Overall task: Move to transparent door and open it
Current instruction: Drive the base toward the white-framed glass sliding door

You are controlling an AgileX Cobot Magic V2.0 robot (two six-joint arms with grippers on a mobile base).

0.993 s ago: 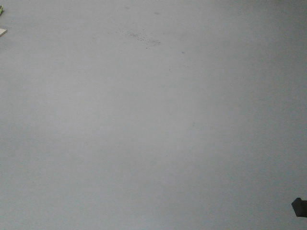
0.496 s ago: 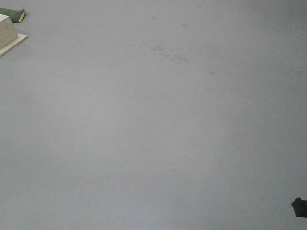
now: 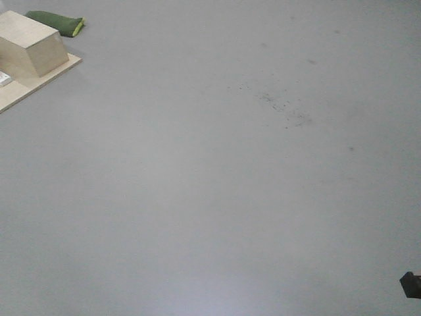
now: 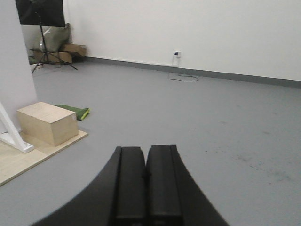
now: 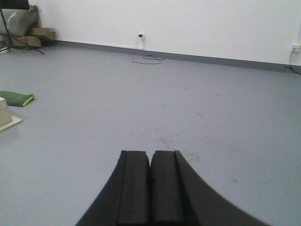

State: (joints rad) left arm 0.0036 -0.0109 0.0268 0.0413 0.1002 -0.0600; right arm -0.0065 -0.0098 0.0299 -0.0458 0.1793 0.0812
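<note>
The transparent door is out of view in every frame. My left gripper [image 4: 146, 149] is shut and empty, its black jaws pressed together, pointing across grey floor toward a white wall. My right gripper [image 5: 150, 153] is shut and empty too, pointing over the same floor. In the front view only a small black corner of the robot [image 3: 410, 284] shows at the lower right.
A light wooden box [image 3: 29, 45] stands on a wooden board [image 3: 20, 92] at the front view's upper left, with a green bag [image 3: 56, 22] behind it; all three show in the left wrist view [image 4: 47, 123]. A white slanted strut [image 4: 11, 134] stands on the board beside the box; a tripod [image 4: 44, 52], cardboard boxes [image 4: 70, 49] and a wall socket with cable [image 4: 178, 54] are further off. Dark specks [image 3: 283, 108] mark the floor.
The floor view has shifted: the speck patch slid right and down, and the wooden box, board and green bag came into view at the upper left. The base is moving.
</note>
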